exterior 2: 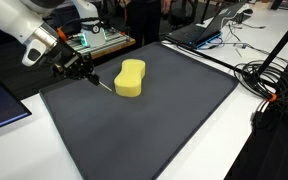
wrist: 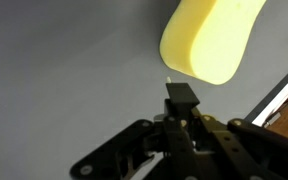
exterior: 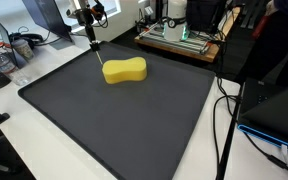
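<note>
Jaws of the gripper point(wrist: 181, 100) are clamped on a thin light rod point(exterior: 95, 48), its tip just beside one end of the yellow sponge point(exterior: 124, 70). The sponge lies near the far edge of the black mat point(exterior: 134, 130), whose broad surface stretches toward the near edge.

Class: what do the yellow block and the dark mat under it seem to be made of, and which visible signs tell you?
Yellow block: probably foam sponge; matte, rounded edges, waisted outline.
Dark mat: likely rubber or foam sheet; flat, dull grey, no shine.
The thin rod in the shut gripper is too small to judge.
</note>
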You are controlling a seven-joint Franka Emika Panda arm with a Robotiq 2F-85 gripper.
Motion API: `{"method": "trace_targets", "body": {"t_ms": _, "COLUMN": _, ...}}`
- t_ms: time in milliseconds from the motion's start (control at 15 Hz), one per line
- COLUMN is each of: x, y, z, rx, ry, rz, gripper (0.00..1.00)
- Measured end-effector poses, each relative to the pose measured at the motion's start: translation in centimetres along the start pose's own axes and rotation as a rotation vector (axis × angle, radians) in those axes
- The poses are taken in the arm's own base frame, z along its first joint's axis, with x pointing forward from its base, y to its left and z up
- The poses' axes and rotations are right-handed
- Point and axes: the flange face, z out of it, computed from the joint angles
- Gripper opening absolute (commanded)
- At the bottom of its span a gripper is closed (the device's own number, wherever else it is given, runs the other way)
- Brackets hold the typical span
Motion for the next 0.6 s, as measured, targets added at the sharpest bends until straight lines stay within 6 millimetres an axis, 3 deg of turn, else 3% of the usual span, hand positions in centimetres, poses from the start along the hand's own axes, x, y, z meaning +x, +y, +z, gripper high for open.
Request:
{"method": "trace_targets", "body": {"t_ms": 333, "x": -5.9, "y": 2.1, "z": -2.0, "rx": 0.027, "ry": 0.110, "rz": 0.066, "gripper": 0.03}}
{"method": "trace_targets", "body": {"t_ms": 600, "x": -10.4, "y": 2.3, "z": -3.5, "rx": 0.058, "ry": 0.209, "rz": 0.108, "gripper": 0.03}}
